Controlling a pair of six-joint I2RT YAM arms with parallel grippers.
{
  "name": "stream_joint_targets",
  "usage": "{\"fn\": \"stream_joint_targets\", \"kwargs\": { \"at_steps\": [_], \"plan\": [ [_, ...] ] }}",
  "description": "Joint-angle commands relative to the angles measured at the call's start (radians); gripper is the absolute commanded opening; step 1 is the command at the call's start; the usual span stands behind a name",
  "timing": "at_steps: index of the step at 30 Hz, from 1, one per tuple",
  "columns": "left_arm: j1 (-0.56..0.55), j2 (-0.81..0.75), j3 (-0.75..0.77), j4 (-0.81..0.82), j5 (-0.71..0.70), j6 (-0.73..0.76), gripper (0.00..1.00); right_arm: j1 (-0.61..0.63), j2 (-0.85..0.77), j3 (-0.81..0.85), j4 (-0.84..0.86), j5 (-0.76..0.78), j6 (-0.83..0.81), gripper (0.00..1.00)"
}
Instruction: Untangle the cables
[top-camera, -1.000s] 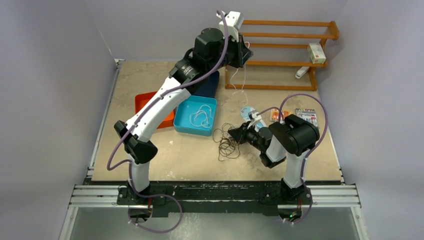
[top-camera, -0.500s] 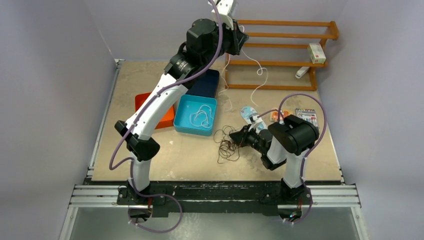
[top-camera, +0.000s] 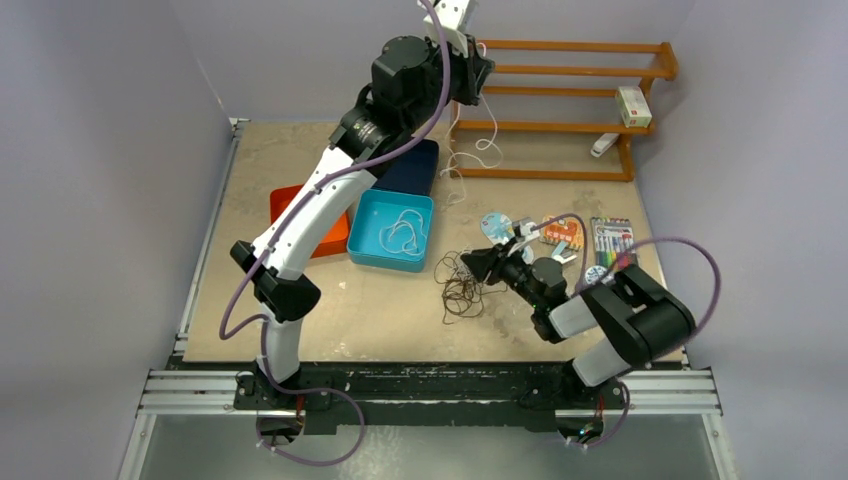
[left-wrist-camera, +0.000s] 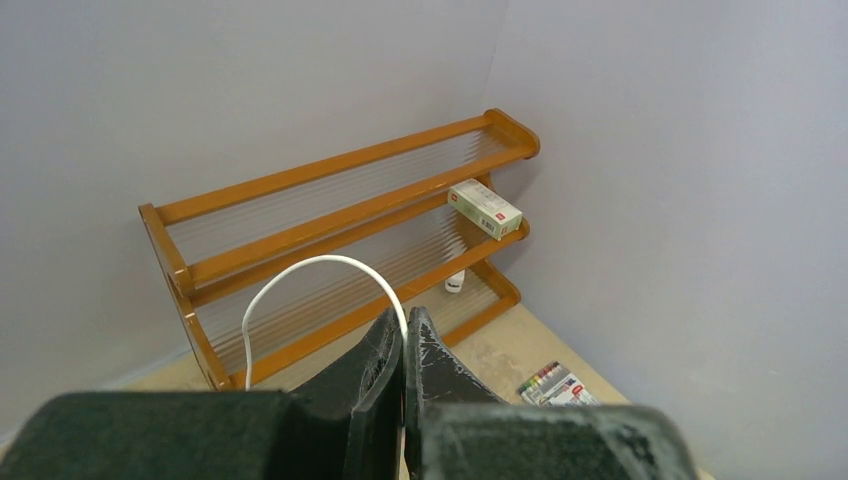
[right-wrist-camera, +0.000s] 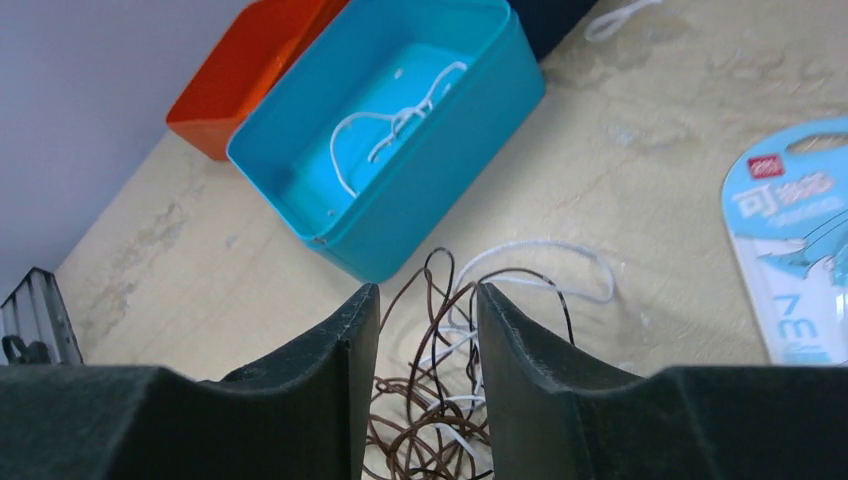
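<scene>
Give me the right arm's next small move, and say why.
Probably draw the right gripper back from the brown tangle to let it go. Its jaws stand open astride that tangle, white strands run through it, and the left gripper is shut on a white cable held high by the rack, clear of the heap.

Brown-and-white cable tangle (top-camera: 458, 292) heaped loose just right of blue box (top-camera: 385, 262); coiled white cable (top-camera: 402, 233) inside box; hanging white cable (top-camera: 478, 150) beyond box.

High-stretched left arm (top-camera: 318, 200), left fingers (left-wrist-camera: 380, 365) pinched together; low right arm (top-camera: 620, 322), right fingers (right-wrist-camera: 310, 400) parted
</scene>
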Motion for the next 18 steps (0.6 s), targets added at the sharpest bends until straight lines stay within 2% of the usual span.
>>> {"fn": "stream_joint_targets", "kwargs": {
  "at_steps": [1,5,10,18],
  "plan": [
    [0.003,-0.030,0.055,0.079,-0.019,0.045,0.00,0.004,-0.178,0.015,-0.206,0.078,-0.071,0.46],
    [0.003,-0.051,0.058,0.093,-0.043,0.073,0.00,0.003,-0.334,0.039,-0.377,0.141,-0.117,0.52],
    [0.003,-0.081,0.058,0.078,-0.091,0.124,0.00,0.003,-0.472,0.062,-0.510,0.200,-0.160,0.56],
    [0.003,-0.151,0.028,0.065,-0.158,0.189,0.00,0.004,-0.478,0.082,-0.533,0.219,-0.182,0.57]
  ]
}}
